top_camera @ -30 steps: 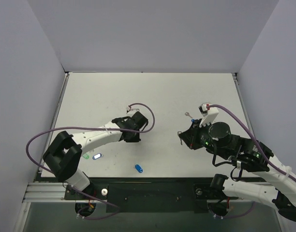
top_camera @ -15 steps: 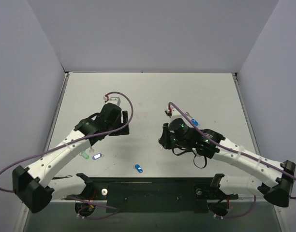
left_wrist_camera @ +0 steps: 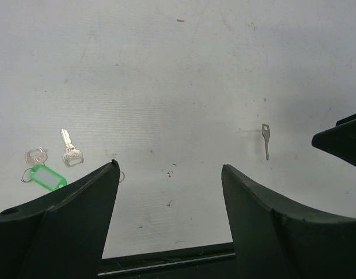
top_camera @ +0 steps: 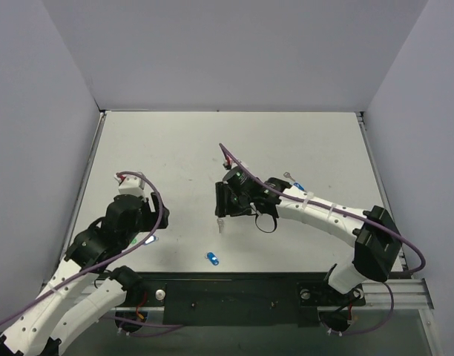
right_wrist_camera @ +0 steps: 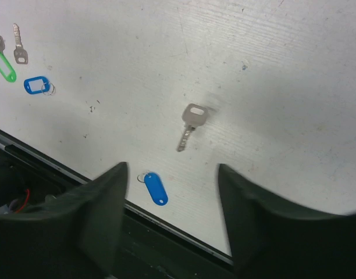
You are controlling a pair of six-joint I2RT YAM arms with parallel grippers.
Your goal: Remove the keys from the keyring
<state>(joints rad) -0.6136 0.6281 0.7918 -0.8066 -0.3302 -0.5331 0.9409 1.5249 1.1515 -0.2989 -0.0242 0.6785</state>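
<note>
Soft, even, bright light; faint shadows; right wrist view's near foreground blurry.

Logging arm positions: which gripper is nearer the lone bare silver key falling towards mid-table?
Right. The right gripper hovers right over the key, which is falling just beyond its fingertips. The left gripper is much farther away, off to the key's left.

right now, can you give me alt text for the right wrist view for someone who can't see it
A bare silver key is falling towards the white table, just beyond the open, empty right claw. A blue tag sits near the table's front edge, and a green tag, a blue-rimmed tag and two more keys lie far left.
</note>
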